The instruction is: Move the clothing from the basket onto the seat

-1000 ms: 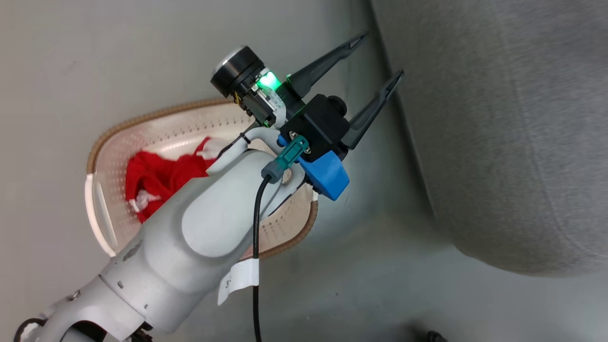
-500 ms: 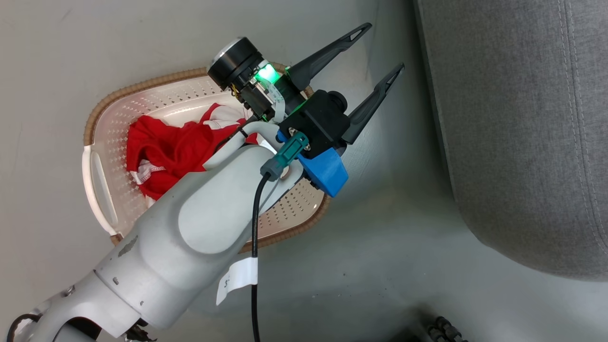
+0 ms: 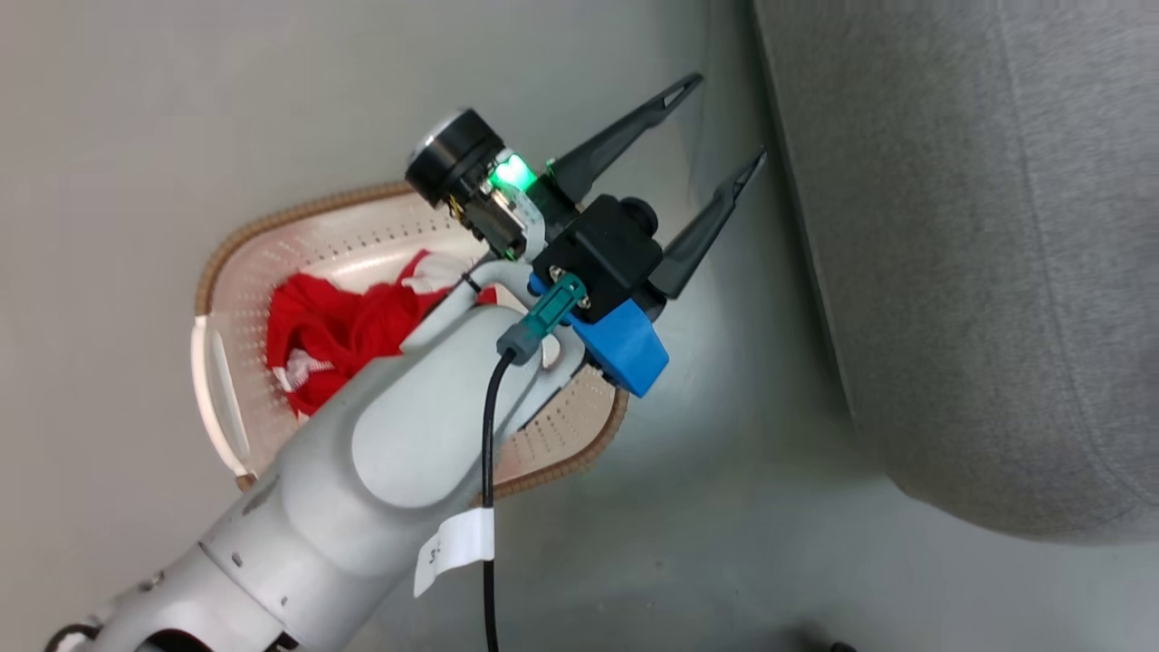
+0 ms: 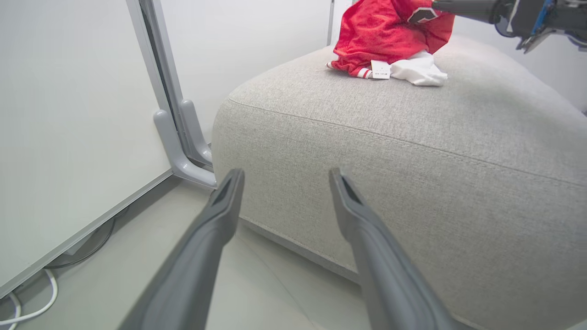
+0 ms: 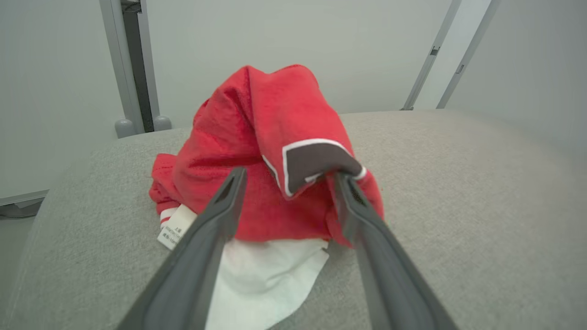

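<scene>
Grey floor (image 3: 109,136) at left carries the basket (image 3: 344,249), its red clothing (image 3: 335,326) half hidden by a pale forearm (image 3: 407,444). Beyond it the left gripper (image 3: 729,118) hangs, fingers spread, empty. At right the seat (image 3: 978,272), cut off, bears a red garment (image 5: 257,128) heaped between the spread fingers of the right gripper (image 5: 290,174).

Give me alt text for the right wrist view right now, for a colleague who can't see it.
Red clothing lies heaped on the grey seat, between the right gripper's spread fingers. A black, white-edged patch drapes against one fingertip; white lining and a tag show underneath.
</scene>
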Controlling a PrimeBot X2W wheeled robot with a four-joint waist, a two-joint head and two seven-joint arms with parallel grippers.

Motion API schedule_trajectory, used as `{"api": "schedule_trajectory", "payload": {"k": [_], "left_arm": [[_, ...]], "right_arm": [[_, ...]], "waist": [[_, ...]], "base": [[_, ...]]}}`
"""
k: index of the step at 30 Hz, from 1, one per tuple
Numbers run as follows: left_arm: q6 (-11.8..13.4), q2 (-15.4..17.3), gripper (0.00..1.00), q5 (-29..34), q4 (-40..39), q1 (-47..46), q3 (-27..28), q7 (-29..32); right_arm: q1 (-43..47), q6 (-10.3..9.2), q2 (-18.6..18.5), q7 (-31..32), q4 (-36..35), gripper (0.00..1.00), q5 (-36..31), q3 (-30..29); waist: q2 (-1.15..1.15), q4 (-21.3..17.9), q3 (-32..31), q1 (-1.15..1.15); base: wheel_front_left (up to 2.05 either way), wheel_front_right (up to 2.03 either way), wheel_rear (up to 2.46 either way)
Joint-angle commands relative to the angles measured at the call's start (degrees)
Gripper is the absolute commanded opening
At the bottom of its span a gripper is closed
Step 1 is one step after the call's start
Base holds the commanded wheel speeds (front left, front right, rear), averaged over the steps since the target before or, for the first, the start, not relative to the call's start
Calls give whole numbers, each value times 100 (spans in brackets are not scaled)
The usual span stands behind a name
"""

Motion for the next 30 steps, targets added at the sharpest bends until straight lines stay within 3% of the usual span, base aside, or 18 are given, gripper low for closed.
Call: {"api": "schedule_trajectory", "payload": {"k": [1, 6, 15, 22, 30], "left_arm": [[20, -19, 100, -37, -49, 94, 56, -32], [82, -22, 100, -151, -220, 624, 352, -33], [278, 87, 100, -145, -638, 1758, 1314, -35], [377, 80, 100, -33, -971, 2655, 2233, -34], [313, -22, 100, 131, -1158, 3602, 3230, -35]], "right_arm": [[243, 1, 81, -22, -102, 100, -58, -62], [1180, 1, 446, -23, -863, 100, -239, -141], [2282, 1, 995, -22, -2153, 100, -541, 587], [2834, 0, 1356, -21, -2602, 100, -516, 1257], [3332, 1, 1601, -22, -2738, 100, -459, 1686]], "waist": [[0, 27, -336, 0], [0, 35, -1017, 0], [0, 148, -2105, 0], [0, 405, -2793, 0], [0, 714, -3388, 0]], "base": [[0, 0, 0], [0, 0, 0], [0, 0, 0], [0, 0, 0], [0, 0, 0]]}}
